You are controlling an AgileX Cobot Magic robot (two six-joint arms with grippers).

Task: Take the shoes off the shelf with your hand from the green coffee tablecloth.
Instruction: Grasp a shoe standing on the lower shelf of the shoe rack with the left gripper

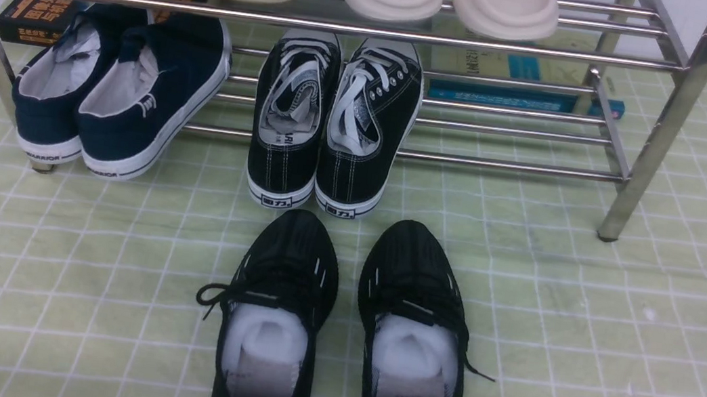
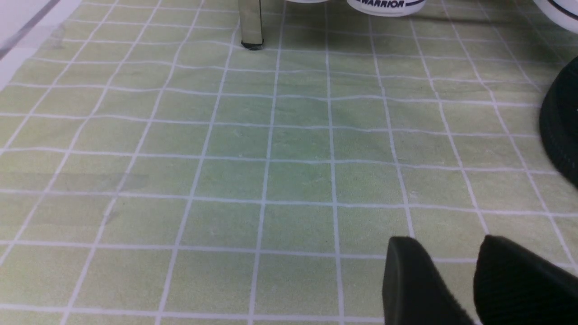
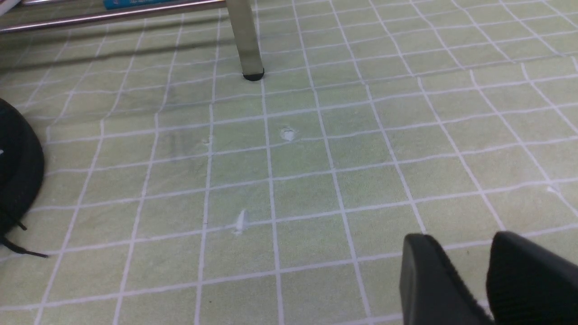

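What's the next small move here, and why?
Probably ease the left gripper forward over the green cloth toward the black canvas sneakers. Its fingers stand apart with nothing between them, and the sneakers sit at the shelf, beyond the all-black pair, so that pair should be cleared on the way.

Shiny, smooth metal is seen on the rack (image 1: 335, 26); matt, woven cloth on the black-and-white sneakers (image 1: 355, 130); slight creases on the tablecloth (image 1: 583, 324).
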